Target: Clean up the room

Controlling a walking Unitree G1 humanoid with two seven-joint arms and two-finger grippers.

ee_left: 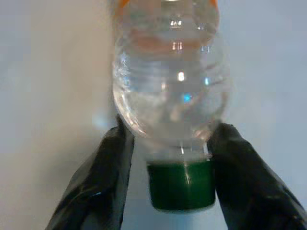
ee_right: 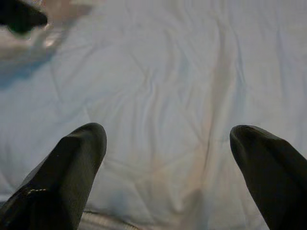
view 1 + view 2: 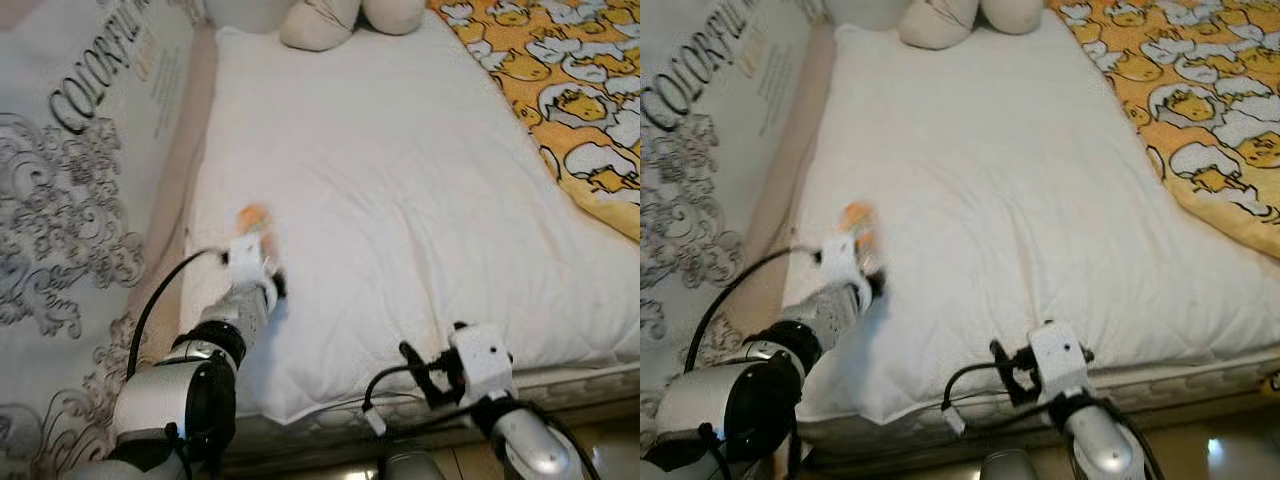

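Left wrist: bottle [image 1: 170,91] betw. hand [image 1: 168,158] fingers.

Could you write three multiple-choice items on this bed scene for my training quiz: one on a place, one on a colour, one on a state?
1. Where is the bottle?
A. between the left gripper's jaws, over the white duvet
B. on the yellow blanket
C. on the floor

2. What colour is the bottle's cap?
A. red
B. green
C. white

3. How does the right gripper stand?
A. shut on the bottle
B. shut on the duvet
C. open, holding nothing

Answers:
1. A, the left wrist view shows the black jaws either side of the bottle's neck.
2. B, the cap is plainly green.
3. C, its jaws stand wide apart over bare duvet.
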